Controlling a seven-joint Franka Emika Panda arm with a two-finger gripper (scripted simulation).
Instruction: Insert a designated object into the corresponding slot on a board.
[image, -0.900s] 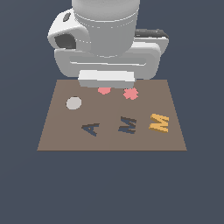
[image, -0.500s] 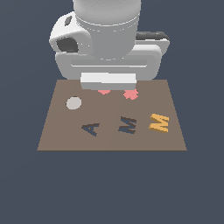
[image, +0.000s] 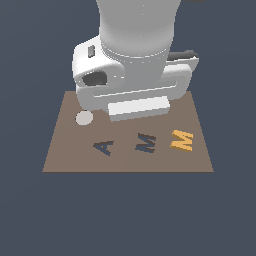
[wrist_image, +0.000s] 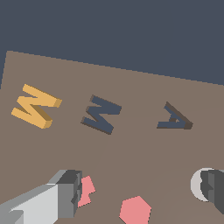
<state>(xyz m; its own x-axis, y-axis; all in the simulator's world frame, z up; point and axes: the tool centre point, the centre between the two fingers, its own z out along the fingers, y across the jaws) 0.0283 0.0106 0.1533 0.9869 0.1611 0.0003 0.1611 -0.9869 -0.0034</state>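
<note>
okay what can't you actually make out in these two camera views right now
- Exterior view: the arm hides the gripper and both pink pieces.
- Wrist view: one finger overlaps the pink piece beside it; the other finger overlaps the grey disc and is cut by the picture's edge.

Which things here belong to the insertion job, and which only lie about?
Belong to the job:
- orange-yellow M-shaped block
- dark navy M-shaped recess
- flat brown rectangular board
- open tool

Only lying about:
- dark A-shaped recess
- grey round piece
- two pink pieces
</note>
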